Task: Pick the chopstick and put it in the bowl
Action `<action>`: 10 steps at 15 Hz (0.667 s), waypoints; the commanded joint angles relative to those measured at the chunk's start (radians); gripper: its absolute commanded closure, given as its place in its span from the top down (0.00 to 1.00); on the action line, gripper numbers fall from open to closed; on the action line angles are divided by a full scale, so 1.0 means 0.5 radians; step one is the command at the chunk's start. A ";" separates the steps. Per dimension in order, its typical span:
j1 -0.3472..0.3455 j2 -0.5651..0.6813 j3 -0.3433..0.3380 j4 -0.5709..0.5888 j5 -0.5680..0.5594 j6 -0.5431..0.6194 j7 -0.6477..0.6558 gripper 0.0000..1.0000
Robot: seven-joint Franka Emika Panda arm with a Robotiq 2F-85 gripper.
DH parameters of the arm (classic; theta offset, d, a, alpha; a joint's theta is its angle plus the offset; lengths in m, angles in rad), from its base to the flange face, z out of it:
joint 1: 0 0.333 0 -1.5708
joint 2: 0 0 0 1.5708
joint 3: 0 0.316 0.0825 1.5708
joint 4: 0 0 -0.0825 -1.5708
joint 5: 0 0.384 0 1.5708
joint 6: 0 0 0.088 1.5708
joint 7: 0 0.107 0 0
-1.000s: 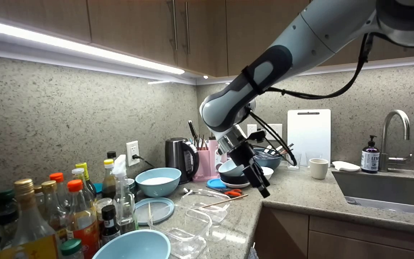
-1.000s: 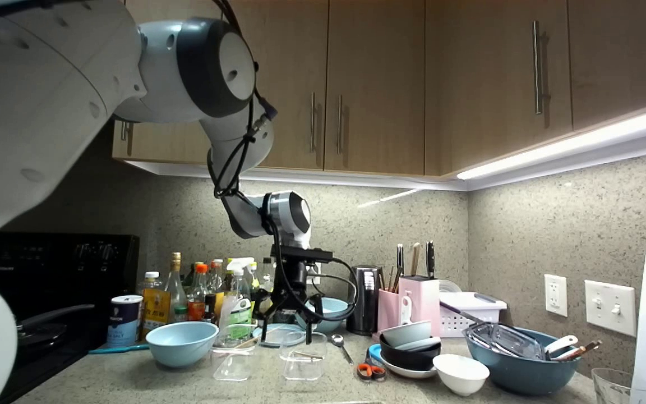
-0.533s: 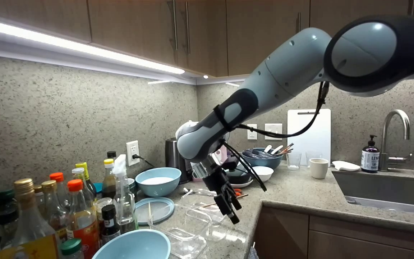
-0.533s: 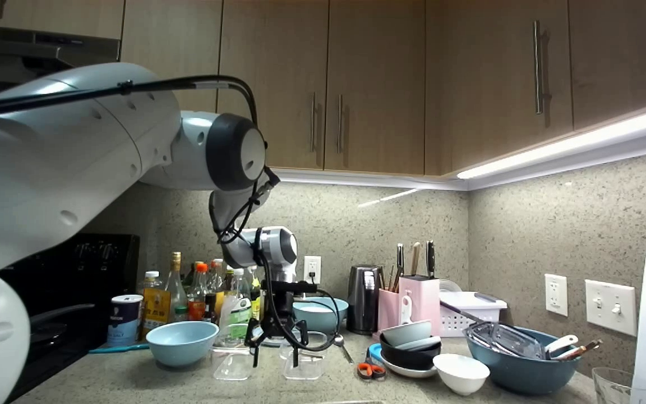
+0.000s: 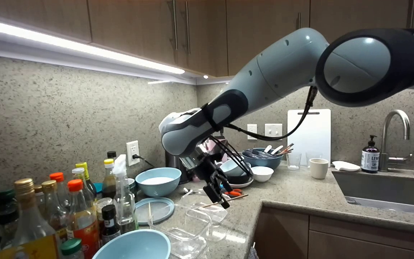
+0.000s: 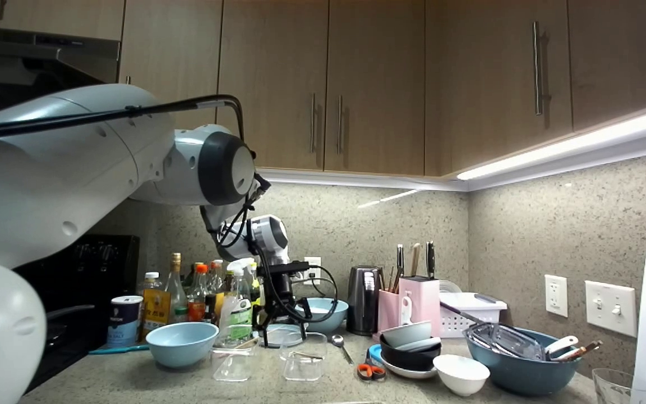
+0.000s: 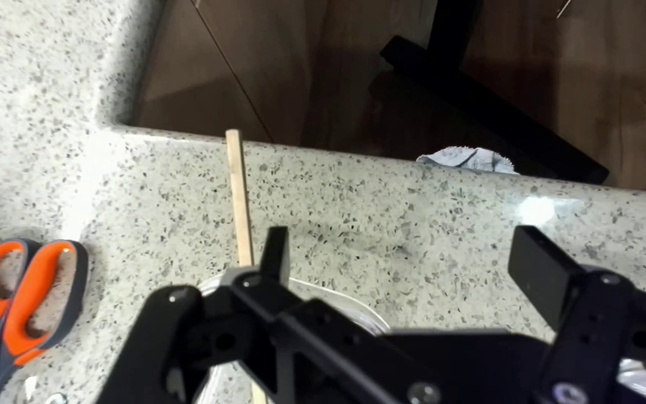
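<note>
The thin pale chopstick (image 7: 239, 196) lies across a clear plastic container, its far end at the counter edge in the wrist view. It also shows in an exterior view (image 5: 238, 197) behind a fingertip. A similar pale stick (image 5: 149, 212) leans in the nearer clear container. My gripper (image 7: 398, 241) is open and empty above the counter. Its left finger hides part of the chopstick, which runs outside the finger gap. In an exterior view the gripper (image 6: 284, 339) hangs over the containers. A light-blue bowl (image 6: 183, 343) stands at the counter front; another light-blue bowl (image 5: 158, 180) stands by the kettle.
Scissors (image 7: 30, 294) lie left of the chopstick in the wrist view. Clear containers (image 6: 303, 371) lie under the gripper. Bottles (image 5: 54, 208) and a spray bottle (image 5: 120, 201) crowd the wall. Stacked bowls (image 6: 410, 356) stand beside the scissors. The counter edge (image 7: 328, 157) is close.
My arm has swung left in an exterior view. The gripper dropped toward the containers, then rose slightly and moved back toward the chopstick. It stays open; the objects have not moved.
</note>
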 commanded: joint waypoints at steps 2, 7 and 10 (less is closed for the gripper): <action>0.008 -0.042 -0.037 0.008 -0.057 -0.177 0.046 1.00; -0.140 -0.049 -0.037 -0.062 -0.072 -0.110 -0.193 1.00; -0.232 -0.020 -0.014 -0.087 -0.087 -0.044 -0.453 1.00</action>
